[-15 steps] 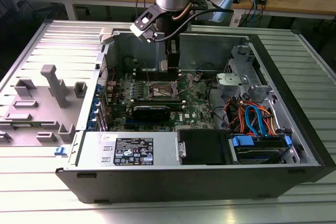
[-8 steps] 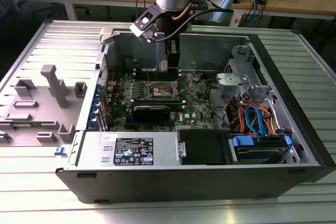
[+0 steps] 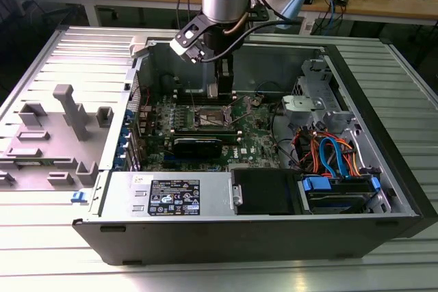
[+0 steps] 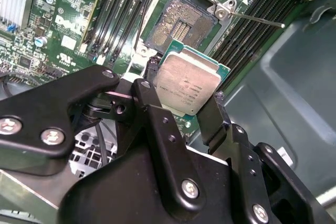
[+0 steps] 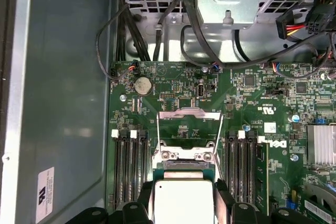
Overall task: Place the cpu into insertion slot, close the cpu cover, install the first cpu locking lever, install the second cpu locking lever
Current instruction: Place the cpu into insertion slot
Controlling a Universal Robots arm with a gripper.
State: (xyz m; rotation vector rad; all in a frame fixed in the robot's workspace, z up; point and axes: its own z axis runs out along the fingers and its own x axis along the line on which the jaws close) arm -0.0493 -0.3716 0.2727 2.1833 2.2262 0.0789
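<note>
The hand (image 5: pixel 182 195) is clamping the cpu (image 4: pixel 188 83) by two opposite edges, holding it just short of the open slot (image 4: pixel 181 24), seemingly above and not yet seated.

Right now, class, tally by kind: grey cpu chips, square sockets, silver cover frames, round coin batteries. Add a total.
Grey square cpu chip: 1
Dark-centred square insertion slot: 1
Thin silver cpu cover frame: 1
Round silver coin battery: 1
Total: 4
</note>
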